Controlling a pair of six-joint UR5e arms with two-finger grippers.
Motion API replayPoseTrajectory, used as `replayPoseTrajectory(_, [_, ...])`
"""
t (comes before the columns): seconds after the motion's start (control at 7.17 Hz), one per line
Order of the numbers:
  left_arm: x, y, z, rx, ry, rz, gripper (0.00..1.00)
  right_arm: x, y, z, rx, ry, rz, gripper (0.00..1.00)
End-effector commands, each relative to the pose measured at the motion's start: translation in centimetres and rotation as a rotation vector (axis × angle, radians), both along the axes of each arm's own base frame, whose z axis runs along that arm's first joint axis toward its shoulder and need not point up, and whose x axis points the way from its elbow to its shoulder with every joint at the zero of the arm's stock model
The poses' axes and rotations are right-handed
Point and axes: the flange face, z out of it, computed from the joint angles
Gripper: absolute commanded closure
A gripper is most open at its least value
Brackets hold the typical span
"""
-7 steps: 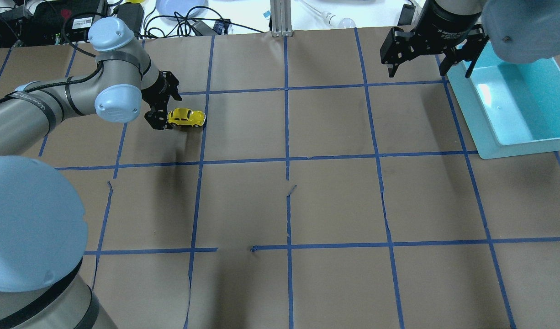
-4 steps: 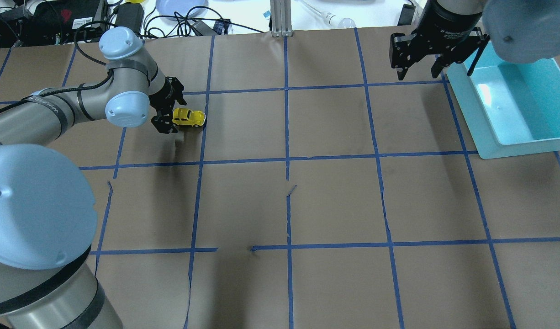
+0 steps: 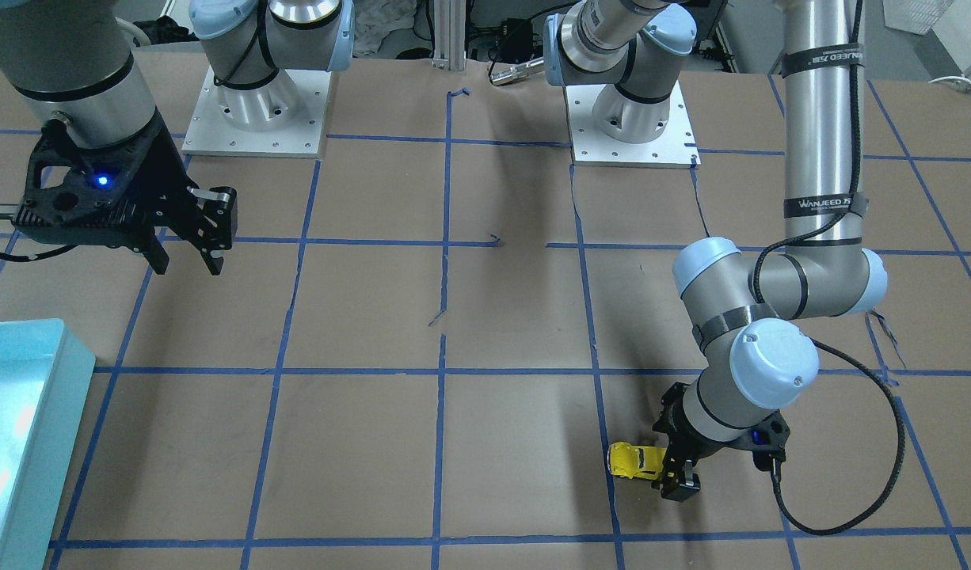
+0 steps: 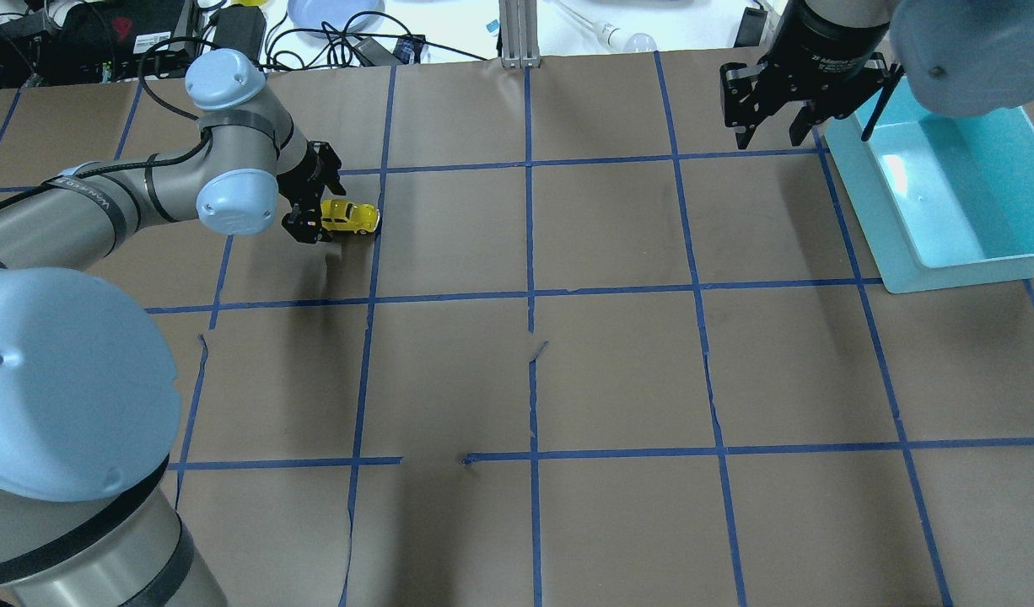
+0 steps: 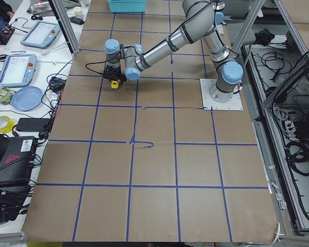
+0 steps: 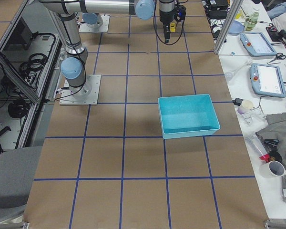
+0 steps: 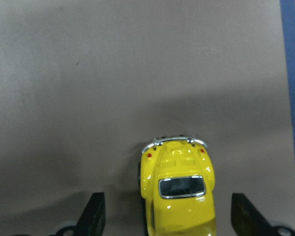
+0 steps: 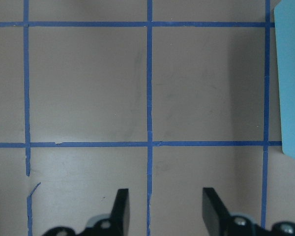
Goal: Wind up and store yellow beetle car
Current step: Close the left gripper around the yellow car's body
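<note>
Left fingers (image 7: 94, 215) nearer, astride lengthwise car (image 7: 179, 189)

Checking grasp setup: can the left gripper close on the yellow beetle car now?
Probably yes: the left gripper is open, its fingers either side of the yellow beetle car, nothing between.
</note>
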Motion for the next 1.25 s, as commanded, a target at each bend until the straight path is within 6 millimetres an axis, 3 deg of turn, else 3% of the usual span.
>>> replayPoseTrajectory(0.0, [-0.2, -0.1, 0.1, -0.002, 0.001, 0.026, 0.60, 0.0, 0.0, 0.0, 0.001, 0.005, 0.006, 0.36])
replayPoseTrajectory(0.14, [-0.2, -0.1, -0.2, 0.000, 0.000, 0.014, 1.00, 0.0, 0.1, 0.0, 0.001, 0.007, 0.006, 0.36])
replayPoseTrajectory(0.28, [-0.2, -0.2, -0.1, -0.002, 0.002, 0.024, 1.00, 0.0, 0.1, 0.1, -0.001, 0.008, 0.005, 0.34])
replayPoseTrajectory(0.56, [-0.1, -0.8, 2.8, -0.045, 0.000, 0.034, 1.00, 0.0, 0.1, 0.0, 0.001, 0.008, 0.006, 0.33])
replayPoseTrajectory(0.7, [-1.2, -0.6, 3.6, -0.052, 0.002, 0.063, 1.00, 0.0, 0.1, 0.1, -0.001, 0.008, 0.008, 0.33])
replayPoseTrajectory(0.98, [-6.9, 0.2, 5.0, -0.048, 0.176, 0.175, 1.00, 0.0, 0.1, 0.1, -0.001, 0.008, 0.006, 0.27])
replayPoseTrajectory(1.12, [-8.1, 0.6, 3.8, -0.019, 0.202, 0.183, 1.00, 0.1, 0.1, 0.1, -0.001, 0.006, 0.002, 0.17])
